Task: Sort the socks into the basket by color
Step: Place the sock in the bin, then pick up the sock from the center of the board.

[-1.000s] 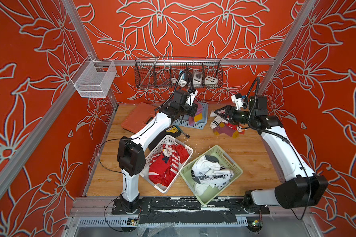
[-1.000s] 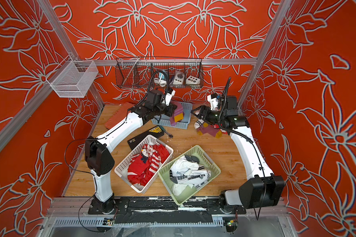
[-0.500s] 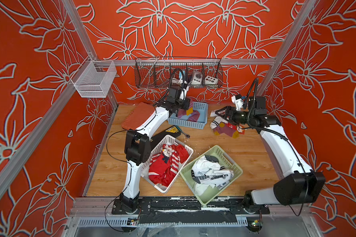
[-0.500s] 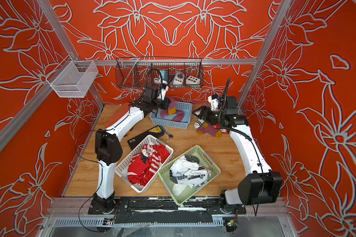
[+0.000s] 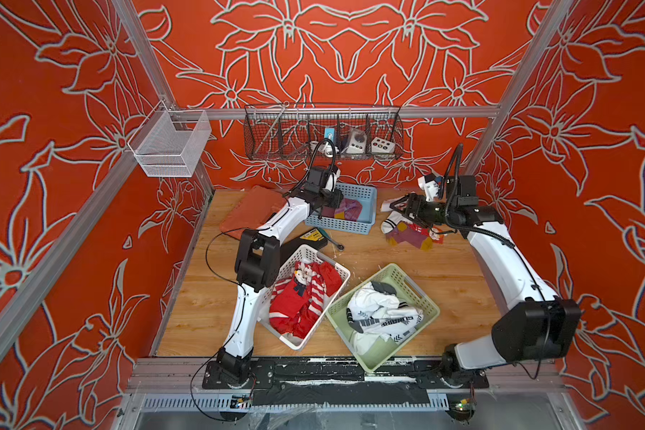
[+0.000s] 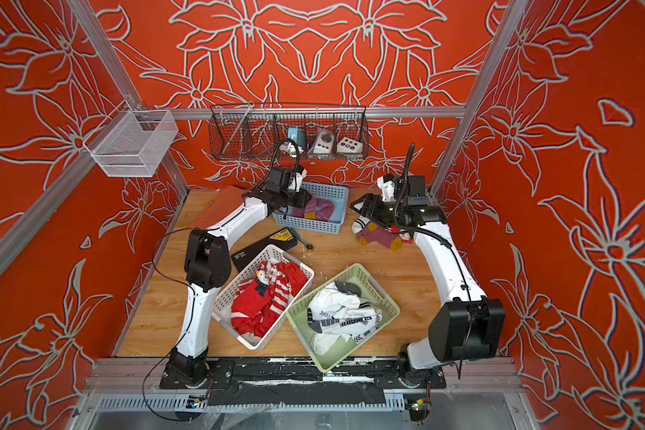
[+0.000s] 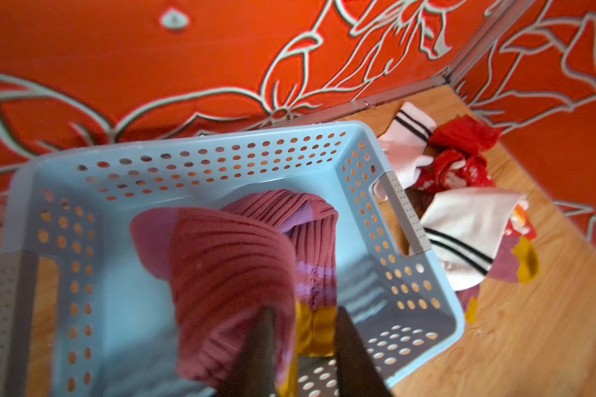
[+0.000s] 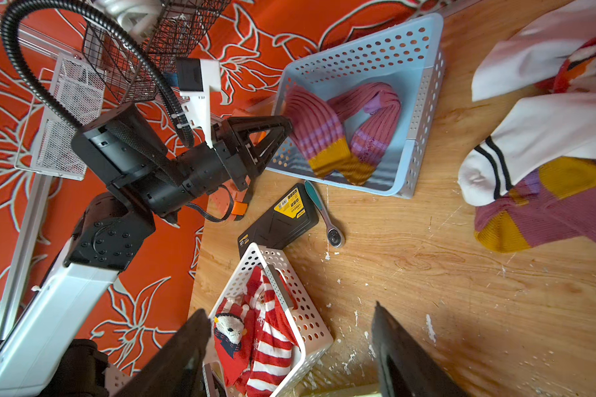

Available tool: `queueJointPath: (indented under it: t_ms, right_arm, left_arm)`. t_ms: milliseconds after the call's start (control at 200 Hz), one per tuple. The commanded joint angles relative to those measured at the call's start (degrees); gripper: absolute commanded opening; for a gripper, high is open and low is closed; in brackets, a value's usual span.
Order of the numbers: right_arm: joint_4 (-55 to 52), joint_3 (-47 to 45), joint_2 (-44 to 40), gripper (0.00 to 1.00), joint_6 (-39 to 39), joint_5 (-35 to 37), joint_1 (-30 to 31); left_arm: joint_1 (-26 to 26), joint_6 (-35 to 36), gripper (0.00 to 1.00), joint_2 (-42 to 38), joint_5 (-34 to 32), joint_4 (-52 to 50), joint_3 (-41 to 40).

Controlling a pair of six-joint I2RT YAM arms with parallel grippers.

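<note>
My left gripper (image 7: 305, 316) hangs over the blue basket (image 7: 186, 144), its jaws parted. A purple sock (image 7: 227, 261) with a yellow patch, blurred, drapes off one finger into the basket beside another purple sock (image 8: 375, 117). In both top views the gripper (image 5: 334, 203) (image 6: 304, 201) is at the basket's left end. My right gripper (image 8: 289, 343) (image 5: 393, 206) is open and empty, just left of a loose pile of socks (image 5: 410, 232), white, red and purple. Red socks (image 5: 302, 298) fill the white basket (image 5: 313, 251). White socks (image 5: 384, 312) fill the green basket (image 5: 421, 294).
A black case (image 5: 310, 240) and a ratchet wrench (image 5: 334, 242) lie between the blue and white baskets. An orange plastic case lies at the back left. A wire rack (image 5: 323, 134) and a mesh basket (image 5: 170, 145) hang on the walls.
My left gripper came down into the blue basket with the purple sock, and its jaws have parted. The right arm has moved slightly.
</note>
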Motion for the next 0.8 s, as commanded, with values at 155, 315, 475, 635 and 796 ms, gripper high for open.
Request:
queueJointPath:
  t_ms: [155,315,475,635,796]
  right_arm:
    - [-3.03,1.17,2.78,0.75,-2.81,3.92,-0.93]
    - [-5.71,2.50,6.29,0.74,-4.47,9.10,-1.90]
    - [-6.91,3.29,10.57,0.70,-4.21,15.31,-3.03]
    - [-8.53,5.20,15.73,0.68,-4.14,21.93,-4.11]
    - [-9.07,6.99,21.03,0.70,-3.99,27.81,-5.03]
  left_arm:
    - [0.52,-1.03,0.69,-0.26,2.34,-2.64,0.77]
    - [0.55,-1.93,0.69,-4.66,4.41,-2.66,-2.56]
    - [0.55,-3.27,0.69,-10.19,6.67,-2.63,-7.36]
    - [0.54,-3.67,0.69,-16.20,7.74,-3.77,-12.79]
    - [0.47,-4.36,0.69,-22.91,9.02,-3.61,-20.01]
